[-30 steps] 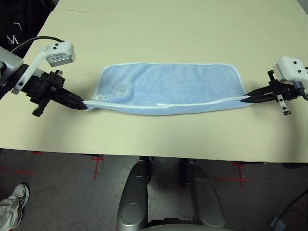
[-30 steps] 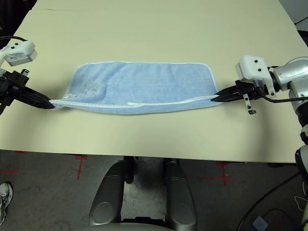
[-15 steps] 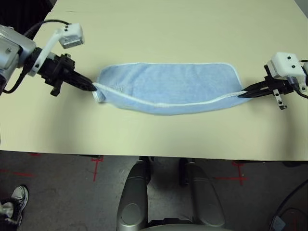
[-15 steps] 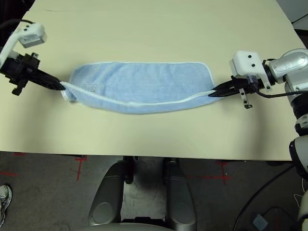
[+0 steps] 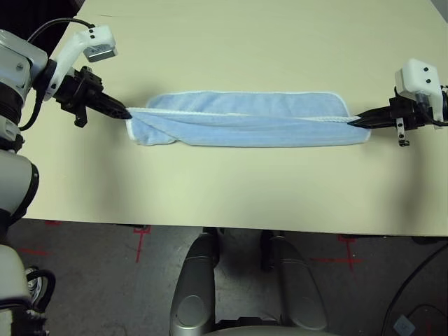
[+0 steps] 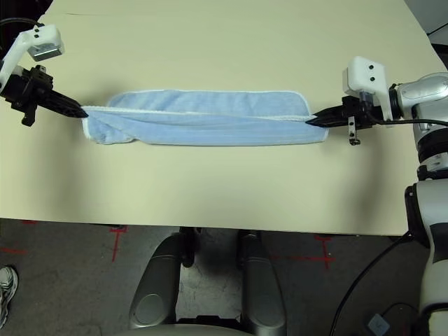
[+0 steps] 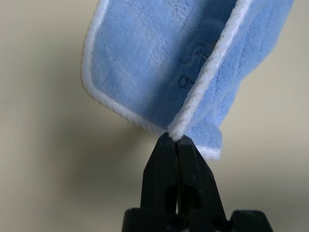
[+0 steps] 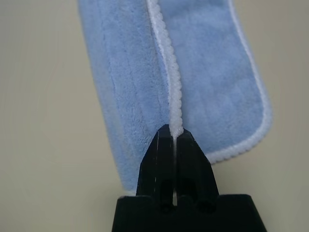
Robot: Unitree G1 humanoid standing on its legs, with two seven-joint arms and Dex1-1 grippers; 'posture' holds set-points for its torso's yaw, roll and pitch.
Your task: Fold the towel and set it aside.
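Folding the towel (image 5: 273, 131); left gripper (image 5: 129, 115) and right gripper (image 5: 351, 124) pinched its near hem. Next move needed level, matched carrying toward the far edge.

Claw (image 8: 175, 133) pinches towel (image 8: 130, 87) (by its white edging).

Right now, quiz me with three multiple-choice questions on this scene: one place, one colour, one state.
1. Where is the towel?
A. On the floor
B. On the table
C. On a chair

2. What colour is the towel's edging?
A. White
B. Red
C. Black

3. How are the two grippers?
A. Both open
B. One open, one shut
C. Both shut on the towel

1: B, the towel lies on the table between the arms.
2: A, the edging shows white against the blue.
3: C, the fingers of the left gripper and right gripper pinch its edge.
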